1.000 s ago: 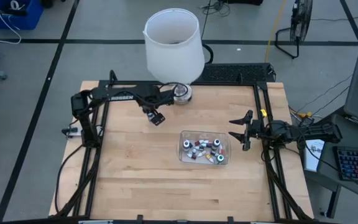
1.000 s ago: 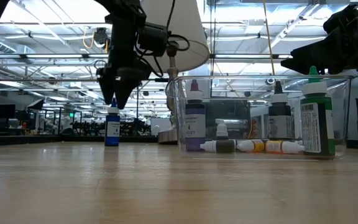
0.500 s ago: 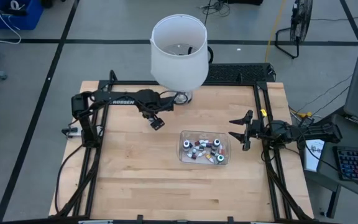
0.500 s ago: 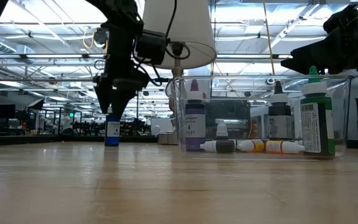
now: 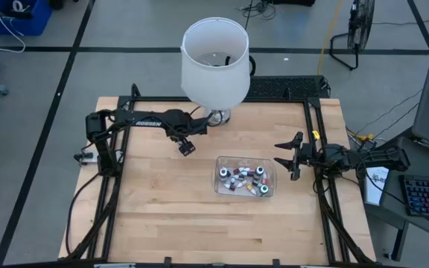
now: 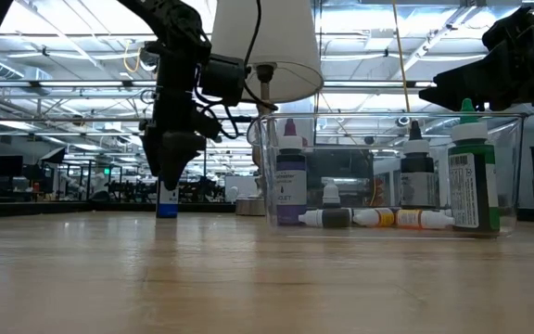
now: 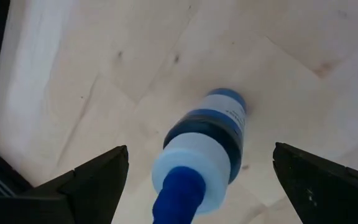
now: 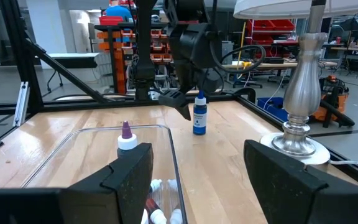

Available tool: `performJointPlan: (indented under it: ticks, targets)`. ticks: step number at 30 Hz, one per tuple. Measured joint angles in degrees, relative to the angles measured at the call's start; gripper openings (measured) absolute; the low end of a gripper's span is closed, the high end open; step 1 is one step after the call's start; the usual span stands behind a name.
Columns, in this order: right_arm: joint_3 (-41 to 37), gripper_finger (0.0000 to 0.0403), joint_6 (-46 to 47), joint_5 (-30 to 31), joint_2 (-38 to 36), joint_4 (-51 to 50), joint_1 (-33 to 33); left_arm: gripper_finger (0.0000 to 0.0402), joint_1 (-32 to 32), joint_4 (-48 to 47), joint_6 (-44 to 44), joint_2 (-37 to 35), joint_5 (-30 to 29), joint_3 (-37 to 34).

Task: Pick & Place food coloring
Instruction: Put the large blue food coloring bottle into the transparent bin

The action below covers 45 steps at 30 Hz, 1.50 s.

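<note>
Since a second ago: we see the left gripper (image 5: 186,147) has come lower; the lamp (image 5: 214,59) has swung back from its lean and now stands with its shade square over the base.
Low view, nearest: we count three upright bottles in the clear tub (image 6: 392,121), with purple, white-over-dark and green caps, and about three lying flat on its floor.
High view, same tub: we see roughly a dozen food coloring bottles (image 5: 245,179) packed together here, too small for an exact count; the low view cannot show that many.
Left wrist view: only this one looks straight down on the single blue bottle (image 7: 204,152), standing alone on the wood, between the two dark fingers (image 7: 95,183) and touching neither.
Left jaws: spread wide, holding nothing.
Right wrist view: we see the blue bottle upright beyond the tub, just beside the left gripper, and the lamp's silver stem.
Right gripper (image 5: 289,160): one, waiting just beside the tub's right edge, jaws apart and empty.
Arms: two.
Lamps: one, at the table's far edge.
</note>
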Motion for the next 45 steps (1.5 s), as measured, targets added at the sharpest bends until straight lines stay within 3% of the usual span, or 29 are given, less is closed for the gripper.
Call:
performJointPlan:
  ticks: [8, 12, 16, 24, 32, 40, 45]
  targets:
    - [0.0, 0.0238, 0.0, 0.0, 0.0, 0.0, 0.0, 0.0394, -0.7, 0.1, 1.0, 0.0, 0.5, 0.0]
    - [0.0, 0.0238, 0.0, 0.0, 0.0, 0.0, 0.0, 0.0368, -1.5, 2.1, 1.0, 0.0, 0.5, 0.0]
    - [0.0, 0.0238, 0.0, 0.0, 0.0, 0.0, 0.0, 0.0309, -2.3, 3.4, 1.0, 0.0, 0.5, 0.1]
    - [0.0, 0.0238, 0.0, 0.0, 0.0, 0.0, 0.0, 0.0143, -2.5, 3.0, -0.9, -0.1, 2.0, 0.1]
    - [0.0, 0.0238, 0.0, 0.0, 0.0, 0.0, 0.0, 0.0137, -6.9, 2.3, -1.3, -1.2, 3.4, 1.5]
    - [0.0, 0.0238, 0.0, 0.0, 0.2, 0.3, 0.0, 0.0137, -20.6, -2.5, -5.0, -3.3, 3.2, 15.2]
    - [0.0, 0.0238, 0.0, 0.0, 0.3, 0.0, 0.0, 0.0137, -29.0, 1.8, 0.1, -3.2, 2.2, 24.4]
